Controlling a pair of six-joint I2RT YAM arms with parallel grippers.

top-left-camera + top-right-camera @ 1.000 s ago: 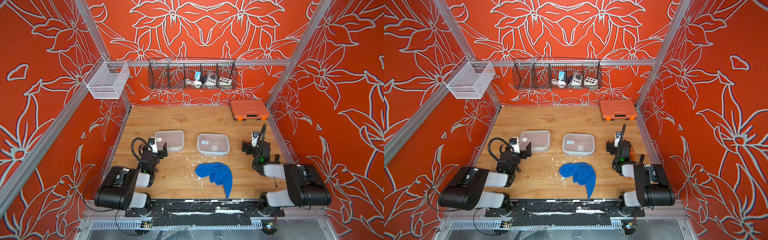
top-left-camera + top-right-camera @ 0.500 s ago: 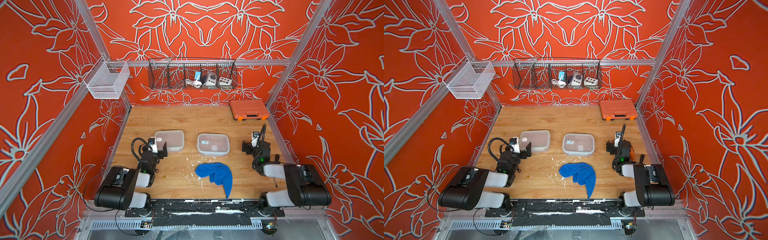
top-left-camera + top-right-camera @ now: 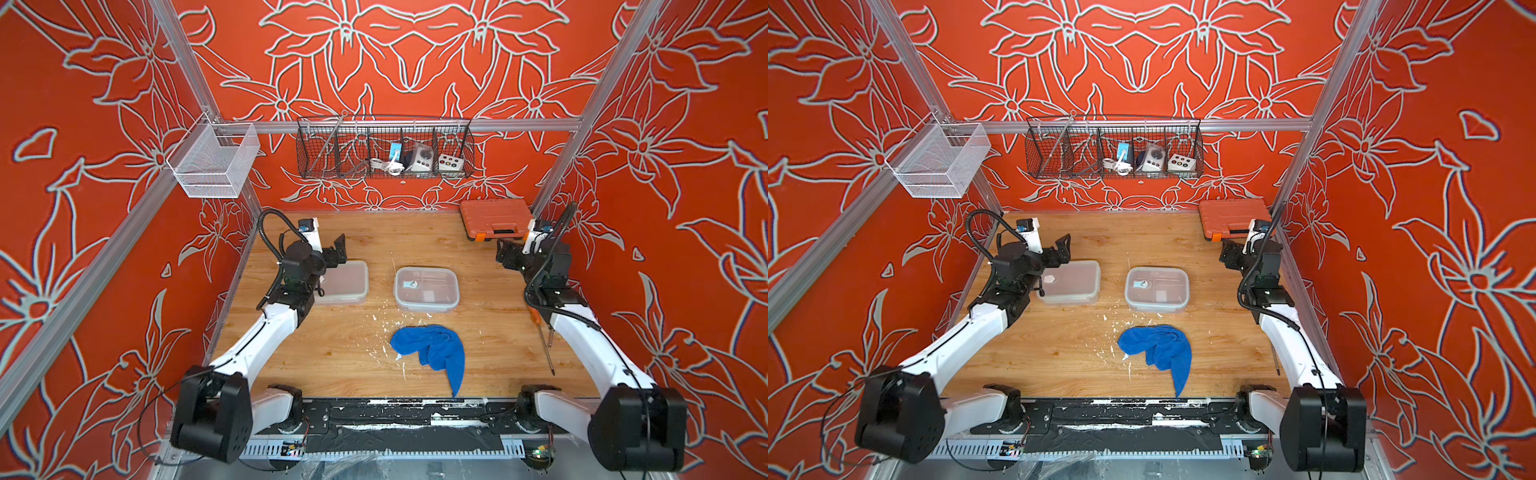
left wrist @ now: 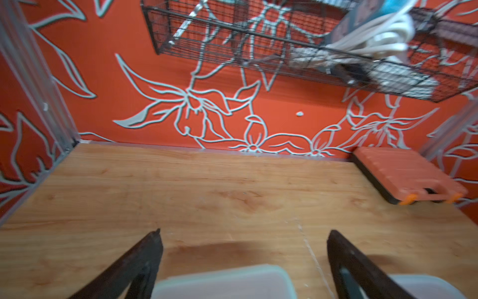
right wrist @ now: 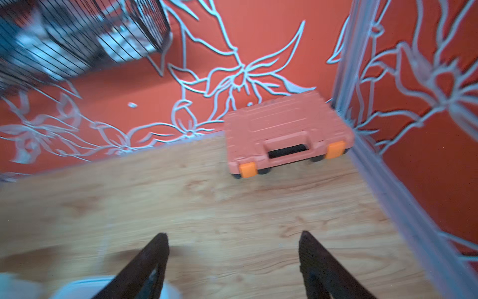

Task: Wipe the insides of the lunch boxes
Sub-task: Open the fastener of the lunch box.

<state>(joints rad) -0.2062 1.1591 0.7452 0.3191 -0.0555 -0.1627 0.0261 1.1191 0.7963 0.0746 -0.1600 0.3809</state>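
Two translucent lunch boxes lie lidded mid-table in both top views: one [image 3: 347, 282] [image 3: 1075, 282] to the left and one to the right, each with a white sticker [image 3: 427, 289] [image 3: 1157, 289]. My left gripper [image 3: 337, 249] [image 4: 245, 231] hovers open over the far edge of the left lunch box [image 4: 222, 283], nothing between its fingers [image 4: 144, 259]. My right gripper [image 3: 505, 254] [image 5: 233, 234] hangs open and empty above bare wood, right of the right-hand box. A crumpled blue cloth [image 3: 432, 353] [image 3: 1156, 353] lies in front of that box.
An orange tool case [image 3: 494, 218] [image 5: 284, 132] sits in the back right corner. A screwdriver [image 3: 544, 345] lies along the right side beside my right arm. A black wire basket [image 3: 384, 149] and a white mesh basket [image 3: 214, 162] hang on the walls. White flecks dot the wood near the cloth.
Both arms have lifted from their low folded pose and reached toward the back; the left gripper now hangs over the left lunch box. Boxes and cloth have not moved.
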